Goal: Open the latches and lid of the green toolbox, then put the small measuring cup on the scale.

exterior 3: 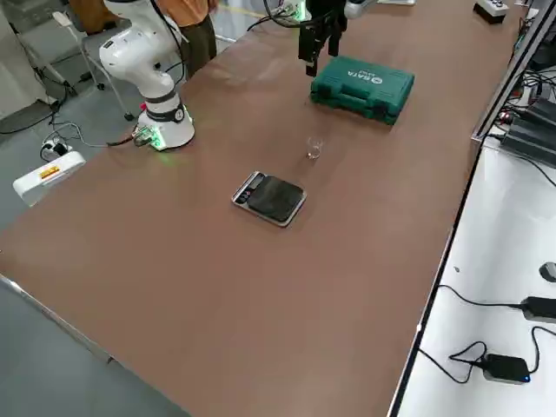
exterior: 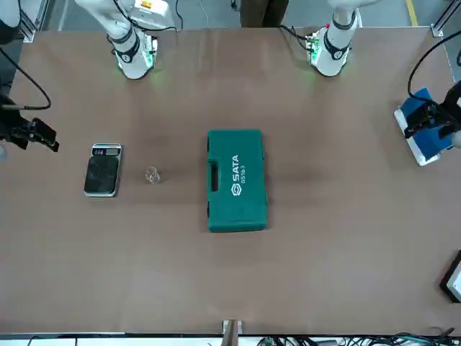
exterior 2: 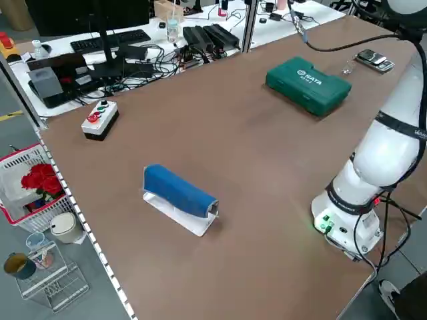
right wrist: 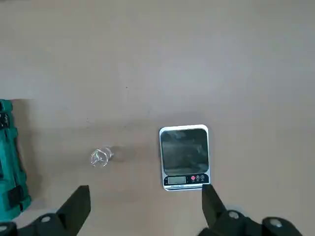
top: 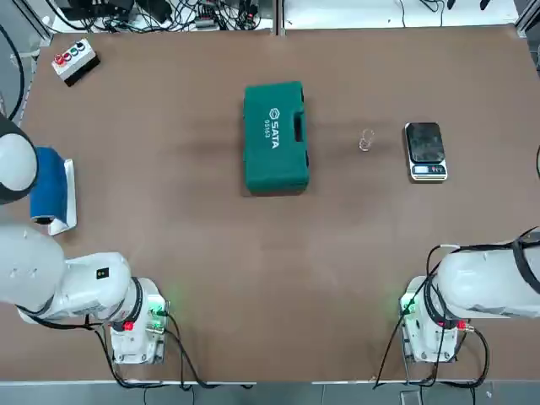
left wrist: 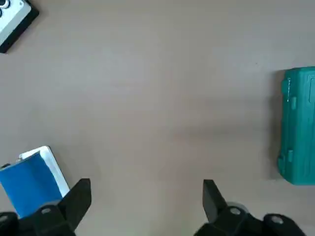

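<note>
The green toolbox (top: 274, 137) lies shut at the table's middle, its lid (exterior: 241, 180) with the white SATA lettering facing up. Two dark latches (top: 305, 158) flank the handle slot on the long edge that faces the scale. The small measuring cup (top: 366, 141) stands on the table between the toolbox and the black scale (top: 425, 151). High over the table's right side, my right gripper (right wrist: 146, 201) is open and empty, looking down on the cup (right wrist: 101, 157) and the scale (right wrist: 185, 156). My left gripper (left wrist: 145, 196) hangs open and empty over the left side.
A blue roll on a white holder (top: 52, 192) lies under the left arm. A grey button box (top: 74, 59) sits at the far left corner. Cables and equipment line the bench beyond the far edge. A basket with red flowers (exterior 2: 33, 183) stands off the table.
</note>
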